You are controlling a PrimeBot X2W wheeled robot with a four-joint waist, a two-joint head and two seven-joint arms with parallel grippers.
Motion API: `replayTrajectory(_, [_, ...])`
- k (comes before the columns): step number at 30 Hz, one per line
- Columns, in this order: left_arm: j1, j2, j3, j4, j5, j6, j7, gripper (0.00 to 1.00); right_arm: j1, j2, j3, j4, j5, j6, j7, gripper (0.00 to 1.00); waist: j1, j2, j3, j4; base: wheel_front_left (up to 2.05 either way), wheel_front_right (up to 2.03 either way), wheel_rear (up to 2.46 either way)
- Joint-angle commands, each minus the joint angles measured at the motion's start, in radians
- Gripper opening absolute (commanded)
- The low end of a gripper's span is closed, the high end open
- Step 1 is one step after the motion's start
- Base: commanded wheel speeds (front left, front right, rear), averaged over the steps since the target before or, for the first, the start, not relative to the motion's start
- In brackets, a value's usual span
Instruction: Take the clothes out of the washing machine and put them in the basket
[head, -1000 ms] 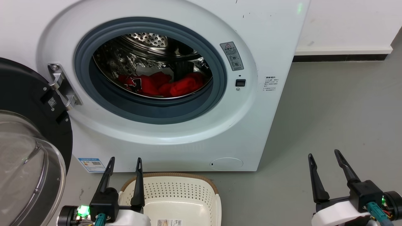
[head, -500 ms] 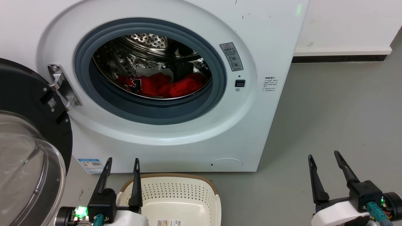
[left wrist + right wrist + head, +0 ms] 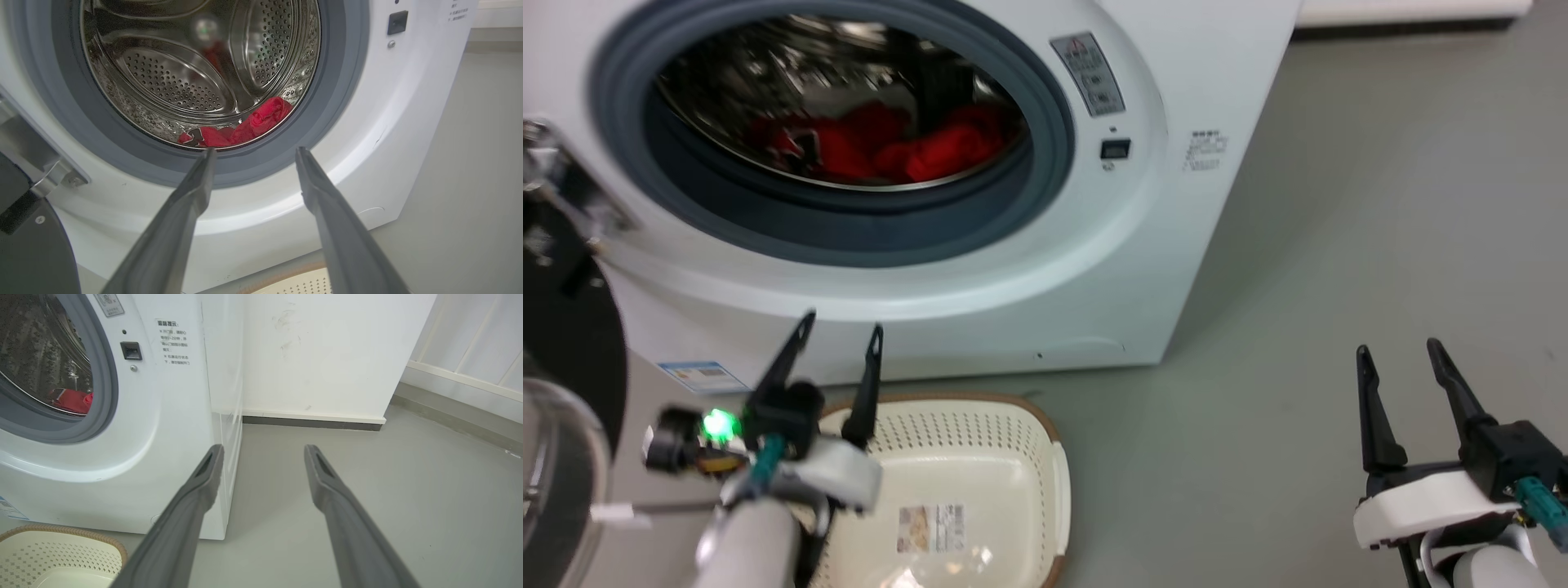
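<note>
Clothes [image 3: 874, 151]: bright red crumpled heap, upper left of frame, low in the washing machine [image 3: 1094, 245] drum. Dark patch at its left, perhaps lettering; blurred. Left gripper [image 3: 842, 322] and right gripper [image 3: 1397, 347]: fingers spread, empty.

- The grey floor [image 3: 1339, 245] is smooth, with a few small marks.
- A white wall [image 3: 327, 347] stands behind it and has faint scuffs.
- A dark baseboard strip [image 3: 310, 423] runs along its bottom.
</note>
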Motion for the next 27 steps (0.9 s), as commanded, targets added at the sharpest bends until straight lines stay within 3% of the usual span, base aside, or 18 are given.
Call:
replayTrajectory(1, [-0.072,0.025,0.000,0.039,0.004,-0.015,-0.003,1.00,-0.024,-0.003,-0.005,0.000,0.011,-0.001,-0.002,1.00,-0.0001,-0.0001,0.094,-0.046,0.00,0.00,0.00])
replayTrajectory(10, [-0.596,0.141,0.006,0.373,0.018,-0.068,0.054,1.00,-0.101,-0.002,0.009,-0.023,0.035,-0.001,-0.002,1.00,-0.0001,-0.0001,0.302,-0.097,0.00,0.00,0.00])
replayTrajectory(16, [-0.942,0.231,-0.020,0.541,0.063,-0.082,0.215,1.00,-0.158,-0.002,0.043,-0.050,0.066,-0.001,-0.002,1.00,-0.0001,-0.0001,0.447,-0.143,0.00,0.00,0.00])
replayTrajectory(17, [-1.084,0.269,-0.038,0.597,0.087,-0.088,0.312,1.00,-0.178,-0.002,0.058,-0.062,0.087,-0.001,-0.002,1.00,-0.0001,-0.0001,0.511,-0.170,0.00,0.00,0.00])
replayTrajectory(27, [-1.398,0.389,-0.137,0.711,0.129,-0.103,0.586,1.00,-0.196,-0.001,0.128,-0.081,0.152,-0.001,-0.002,1.00,-0.0001,-0.0001,0.644,-0.265,0.00,0.00,0.00])
